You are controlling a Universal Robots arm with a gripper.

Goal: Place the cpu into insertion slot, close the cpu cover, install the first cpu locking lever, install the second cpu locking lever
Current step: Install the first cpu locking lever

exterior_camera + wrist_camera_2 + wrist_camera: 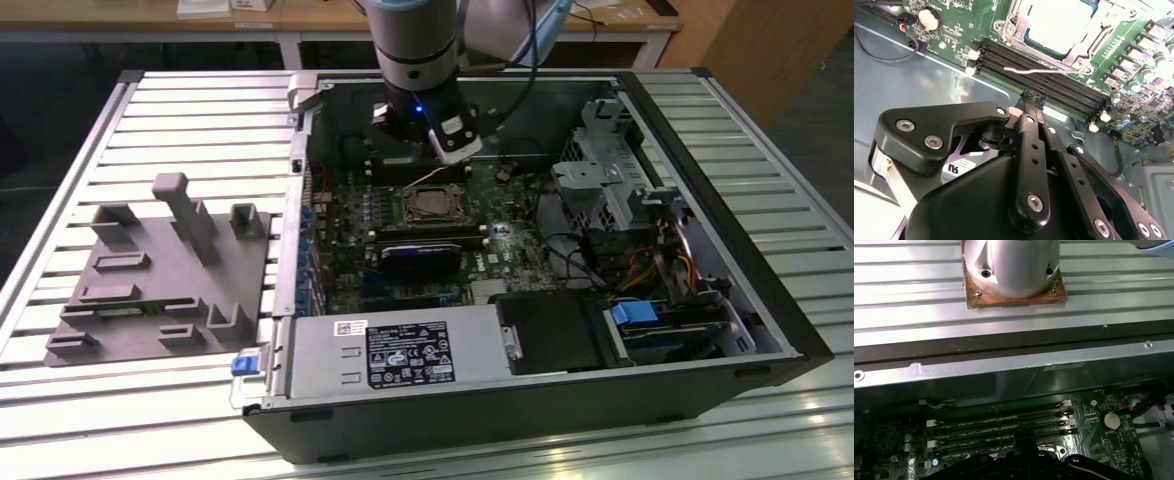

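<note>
So the open PC case (534, 420) is lying on the slatted metal worktop (200, 120), and the arm reaches down into it from the far side. The gripper (458, 150) hangs over the motherboard, just beside the insertion slot (408, 204), on the side away from the power supply (394, 355).

In the second wrist view the jaws look closed, tips pressed together, and I can't see anything pinched between them. The gripper (1033, 97) sits right above the row of long black memory slots (1054, 82), close to them.

The cpu (1054, 20) is already in the socket, with its pale face showing through the cut-out. The cpu cover (1015, 27) looks to be lying flat around it, shiny frame on all the sides I can see. One thin silver locking lever (1026, 70) sticks out over the memory slots. It runs along them with its free end pointing away from the socket corner, and it's near the jaw tips but not touching them. I can't tell from here whether it's latched.

Other bits:
- A coin cell battery (929, 19) sits on the board past one end of the memory slots.
- The first wrist view shows those same slots (1004, 427) below the case wall.
- A grey fixture block (160, 270) sits on the worktop at the exterior view's left, close beside the case.
</note>
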